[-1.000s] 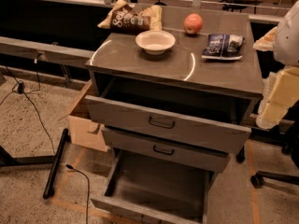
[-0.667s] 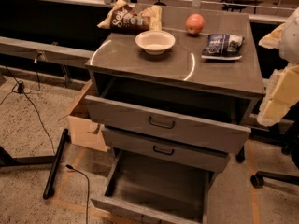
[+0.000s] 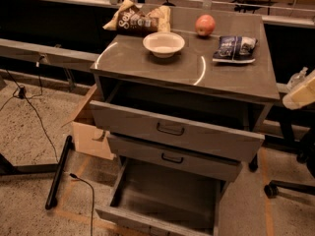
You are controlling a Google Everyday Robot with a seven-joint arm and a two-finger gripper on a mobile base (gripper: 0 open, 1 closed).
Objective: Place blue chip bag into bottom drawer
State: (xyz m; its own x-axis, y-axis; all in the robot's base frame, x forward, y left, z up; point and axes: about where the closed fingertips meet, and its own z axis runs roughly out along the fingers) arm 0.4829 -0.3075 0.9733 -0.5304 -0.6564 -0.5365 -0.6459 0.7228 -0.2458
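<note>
The blue chip bag (image 3: 235, 48) lies flat on the cabinet top at the back right, next to a red apple (image 3: 205, 24). The bottom drawer (image 3: 147, 219) is pulled far out and looks empty inside. The top drawer is also pulled out, the middle one is shut. My gripper (image 3: 301, 91) shows only as a cream part at the right edge, beside the cabinet's right side and below the level of the bag, apart from it.
A white bowl (image 3: 164, 44) stands mid-top, and a brown chip bag (image 3: 139, 18) lies at the back left. A cardboard box (image 3: 91, 132) sits left of the cabinet. Cables and a black stand leg (image 3: 58, 173) lie on the floor at left. A chair caster (image 3: 271, 188) is at right.
The arm has drawn back to the right; its white upper part has left the view and only a small cream part remains. The objects on the cabinet have not moved.
</note>
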